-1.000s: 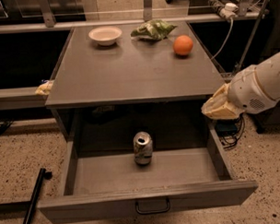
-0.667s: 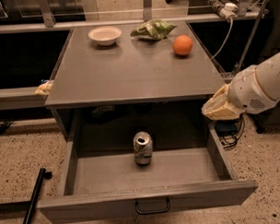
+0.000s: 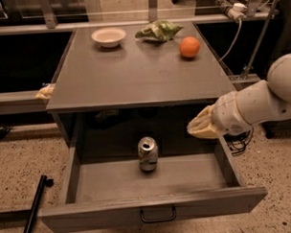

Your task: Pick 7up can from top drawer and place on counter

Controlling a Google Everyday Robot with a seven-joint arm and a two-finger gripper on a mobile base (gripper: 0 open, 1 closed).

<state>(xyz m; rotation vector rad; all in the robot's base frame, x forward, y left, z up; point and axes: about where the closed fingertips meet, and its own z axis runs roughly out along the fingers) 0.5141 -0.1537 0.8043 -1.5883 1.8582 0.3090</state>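
The big grey desk (image 3: 134,75) stands in the middle. Under its flat top, the top drawer (image 3: 91,214) is pulled wide open, with a small dark handle (image 3: 158,215) on its front. The robot's white arm (image 3: 260,102) comes in from the right. At its tip is the pincer (image 3: 196,128), which looks tan. It hangs just below the desk's front right corner, over the drawer's right wall, and apart from the can. I cannot tell if the pincer is spread or pressed together. At the back of the desk sit a white bowl (image 3: 108,36), a crumpled green bag (image 3: 159,30) and an orange (image 3: 189,47). The 7up can (image 3: 148,154) stands upright in the middle of the drawer floor, by itself.
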